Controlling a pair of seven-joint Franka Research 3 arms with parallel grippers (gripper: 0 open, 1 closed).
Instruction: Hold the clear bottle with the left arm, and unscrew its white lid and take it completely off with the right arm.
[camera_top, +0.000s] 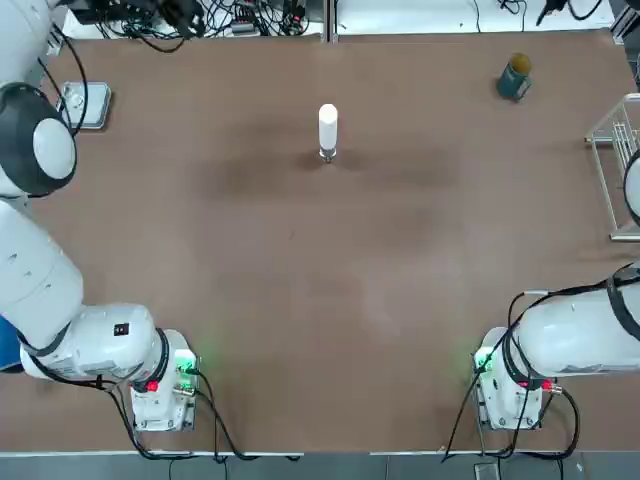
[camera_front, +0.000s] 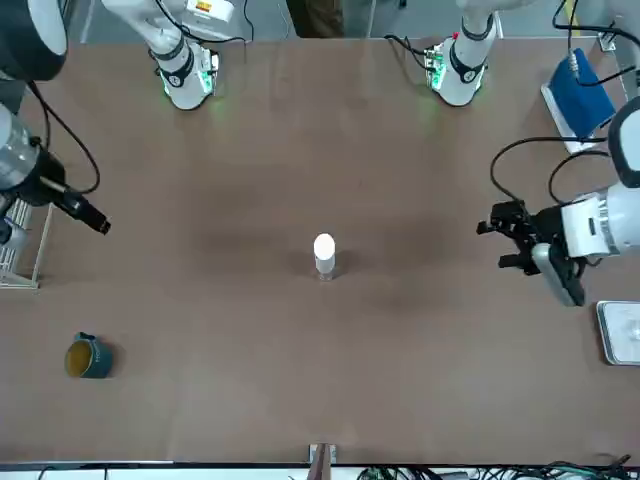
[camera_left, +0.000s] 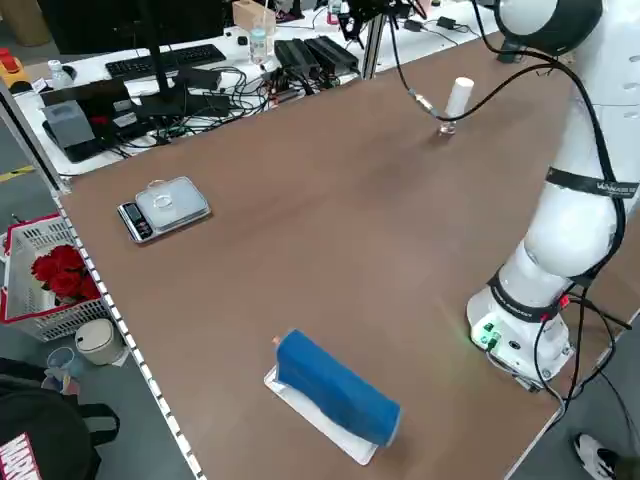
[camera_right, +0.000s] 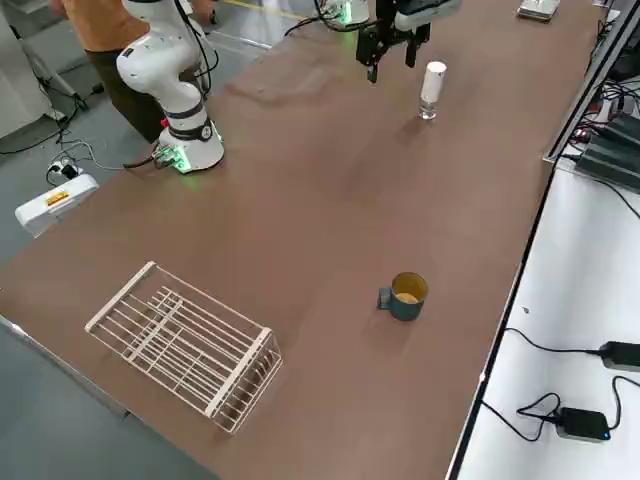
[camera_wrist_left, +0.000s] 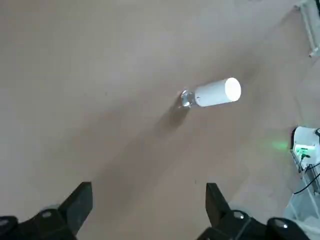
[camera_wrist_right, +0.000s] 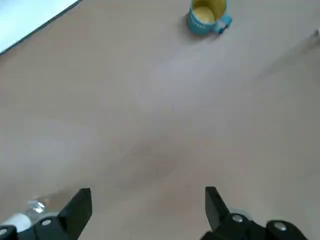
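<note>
Bottle (camera_top: 328, 155): upright on the desk (camera_top: 290, 290), in its far half, near the midline between the arms. Clear glass at the bottom; white lid (camera_top: 328, 124) on top, seated, rounded end up. Neither gripper touches either part.

Left gripper (camera_wrist_left: 150, 190): raised over the desk on the robot's left, well apart from the bottle. Jaws wide apart, nothing between them.

Right gripper (camera_wrist_right: 150, 191): raised on the robot's right, near the wire rack in the front view, also well apart from the bottle. Jaws wide apart, nothing held. Its wrist view catches the bottle partly behind one finger.

Other items on the desk:
- Teal mug (camera_right: 403, 297), yellowish inside, upright at the far right; handle turned toward the robot's side.
- White wire rack (camera_right: 190, 345), at the right, nearer the robot than the mug.
- Small scale (camera_left: 165, 208) with a metal plate, far left.
- Blue roll (camera_left: 338, 388) lying on a white pad (camera_left: 322, 418), left side, near the left arm's base.

Surroundings: white table (camera_right: 560, 300) with cables and black adapters beyond the far edge; keyboard (camera_left: 166, 61) and monitor (camera_left: 140, 22) also there. A person (camera_right: 105, 50) in an orange top and dark trousers stands behind the arms, face not shown.
</note>
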